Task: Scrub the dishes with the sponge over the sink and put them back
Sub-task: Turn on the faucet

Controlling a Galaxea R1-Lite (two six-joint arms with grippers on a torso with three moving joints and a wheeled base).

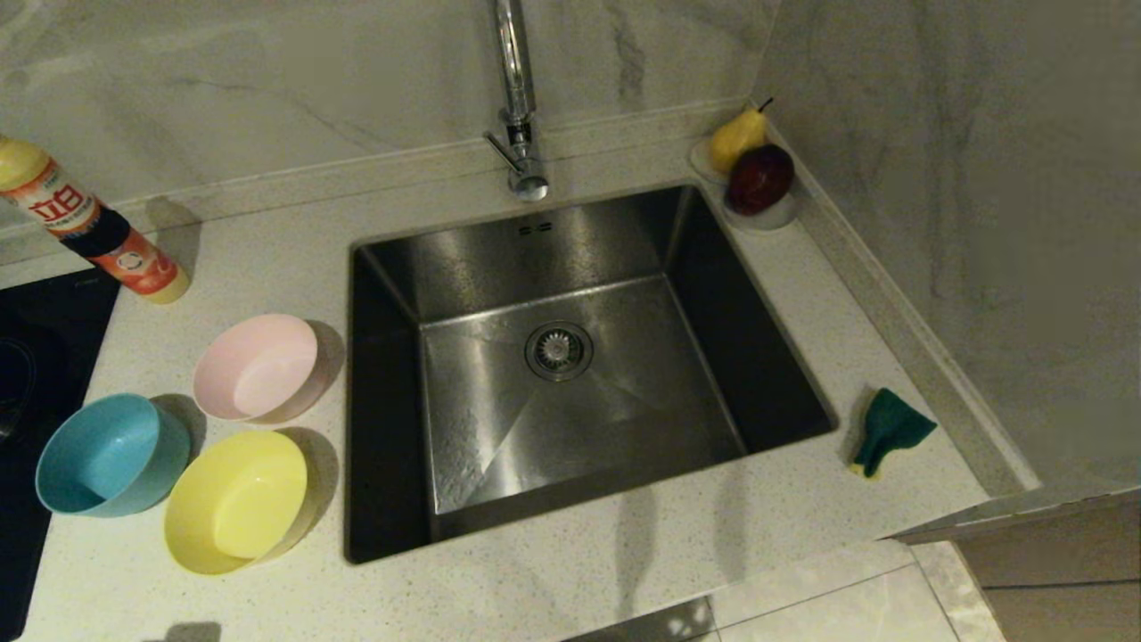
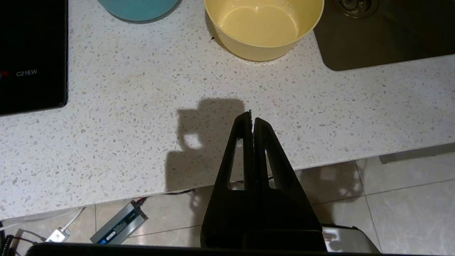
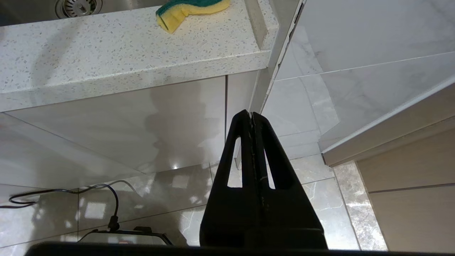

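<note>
Three bowls stand on the counter left of the sink (image 1: 588, 232): a pale pink bowl (image 1: 258, 366), a light blue bowl (image 1: 107, 455) and a yellow bowl (image 1: 236, 499). The sponge (image 1: 887, 430), green side up and curled, lies on the counter right of the sink, and its yellow foam shows in the right wrist view (image 3: 190, 10). My left gripper (image 2: 252, 119) is shut and empty above the counter's front edge, short of the yellow bowl (image 2: 261, 26). My right gripper (image 3: 251, 114) is shut and empty, low in front of the cabinet below the sponge. Neither arm shows in the head view.
A tap (image 1: 517, 98) rises behind the sink. A small white dish (image 1: 767, 214) with a pear and a dark red apple sits at the back right corner. A detergent bottle (image 1: 89, 227) stands upright at the back left, beside a black hob (image 1: 36, 357). A wall closes the right side.
</note>
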